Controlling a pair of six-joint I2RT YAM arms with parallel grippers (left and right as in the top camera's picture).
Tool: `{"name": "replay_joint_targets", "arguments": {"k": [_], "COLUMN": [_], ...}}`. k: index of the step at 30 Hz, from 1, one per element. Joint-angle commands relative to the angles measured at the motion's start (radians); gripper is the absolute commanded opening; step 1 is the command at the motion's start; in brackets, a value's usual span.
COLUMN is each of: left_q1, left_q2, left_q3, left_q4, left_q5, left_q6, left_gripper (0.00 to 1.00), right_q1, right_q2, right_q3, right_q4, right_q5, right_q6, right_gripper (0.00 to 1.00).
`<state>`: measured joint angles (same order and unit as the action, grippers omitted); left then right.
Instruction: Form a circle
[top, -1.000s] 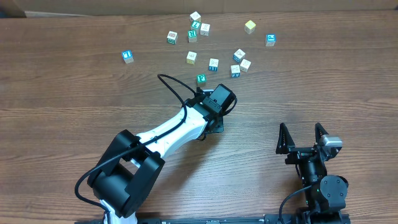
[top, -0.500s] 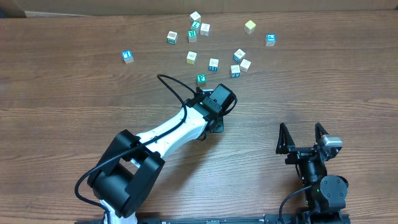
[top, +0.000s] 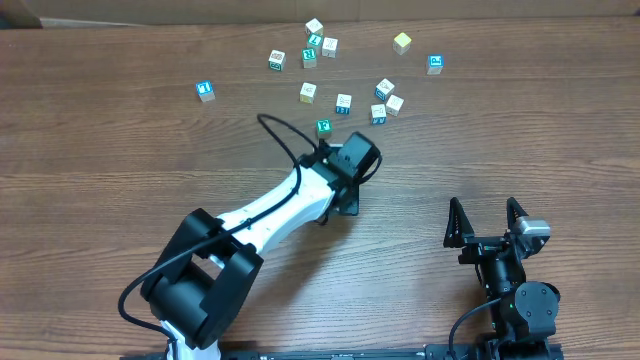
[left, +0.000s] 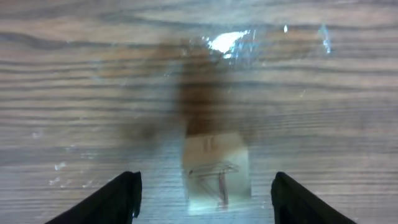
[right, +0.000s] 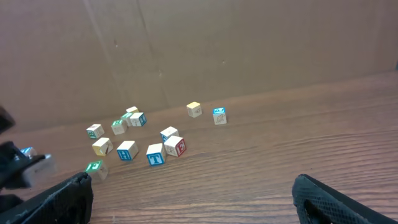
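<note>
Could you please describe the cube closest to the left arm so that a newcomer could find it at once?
Find the white left arm reaching diagonally up the table. Between its black fingertips sits one pale cube. It lies nearest the arm, touching none of the other cubes scattered beyond it.

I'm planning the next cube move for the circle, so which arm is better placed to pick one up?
Probably left. The left gripper is open beside the scattered cubes, with one cube between its fingertips in the wrist view. The right gripper sits open, far from every cube.
</note>
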<state>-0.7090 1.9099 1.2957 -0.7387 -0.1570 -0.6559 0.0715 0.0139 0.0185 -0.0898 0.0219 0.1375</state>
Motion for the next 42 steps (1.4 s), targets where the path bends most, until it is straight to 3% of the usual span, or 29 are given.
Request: {"name": "replay_joint_targets", "arguments": {"k": [1,5,9,10,15,18,21,25,27,32,42], "left_q1": [0.053,0.11,0.15,0.156,0.18,0.182,0.181,0.187,0.189,0.195,0.226], "left_q2": [-0.014,-0.014,-0.014,-0.014,0.011,0.054,0.116,0.205,0.249,0.334,0.431], "left_q3": [0.229,0.465,0.59,0.594,0.586,0.586,0.586,0.586,0.586,0.586,0.586], "left_q4": [-0.105,-0.22,-0.209,-0.191,-0.138,-0.131,-0.127,-0.113,-0.107,-0.088,-0.019], "left_q5": [-0.041,-0.041,-0.042,-0.041,-0.041,-0.042,-0.041,-0.041,-0.041,-0.042,-0.06], "left_q6": [0.111,0.142,0.169,0.175,0.185,0.185,0.185,0.185,0.185,0.185,0.185], "left_gripper": [0.64,0.6,0.57,0.53,0.14,0.1,0.17,0.5,0.59,0.66,0.64], "right_q1": [-0.006,-0.006,-0.006,-0.006,-0.006,-0.006,-0.006,-0.006,-0.006,-0.006,-0.006], "right_q2": [-0.011,-0.011,-0.011,-0.011,-0.011,-0.011,-0.011,-0.011,-0.011,-0.011,-0.011], "right_q3": [-0.01,-0.01,-0.01,-0.01,-0.01,-0.01,-0.01,-0.01,-0.01,-0.01,-0.01], "right_q4": [0.006,0.006,0.006,0.006,0.006,0.006,0.006,0.006,0.006,0.006,0.006], "right_q5": [-0.009,-0.009,-0.009,-0.009,-0.009,-0.009,-0.009,-0.009,-0.009,-0.009,-0.009], "right_q6": [-0.015,-0.015,-0.015,-0.015,-0.015,-0.015,-0.015,-0.015,-0.015,-0.015,-0.015], "right_gripper": [1.0,1.0,1.0,1.0,1.0,1.0,1.0,1.0,1.0,1.0,1.0]}}
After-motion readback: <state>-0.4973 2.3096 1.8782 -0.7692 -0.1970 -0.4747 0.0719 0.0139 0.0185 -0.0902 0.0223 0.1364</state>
